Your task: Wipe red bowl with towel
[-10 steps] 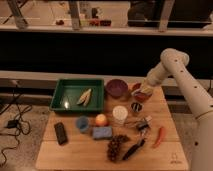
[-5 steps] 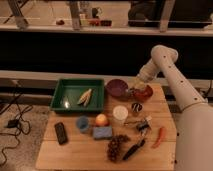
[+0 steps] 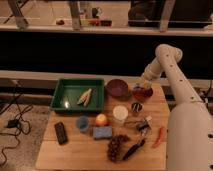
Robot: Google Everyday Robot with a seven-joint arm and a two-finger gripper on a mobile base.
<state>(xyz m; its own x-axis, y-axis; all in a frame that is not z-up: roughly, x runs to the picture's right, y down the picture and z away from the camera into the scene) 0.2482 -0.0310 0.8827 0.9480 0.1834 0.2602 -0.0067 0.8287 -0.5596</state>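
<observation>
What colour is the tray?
The tray is green, camera view; the claw is at the red bowl.

Single view logged. The camera sits high on my side of the light wooden table (image 3: pixel 75 156) and looks steeply down and forward across it toward the dark wall (image 3: pixel 75 55) behind. Mid range: the whole tabletop fits, with a strip of floor at left. My white jointed arm (image 3: pixel 172 75) enters large from the right edge, so the lens is near my body. My gripper (image 3: pixel 142 86) is at the table's far right, over the small glossy orange-red bowl (image 3: pixel 143 94).
</observation>
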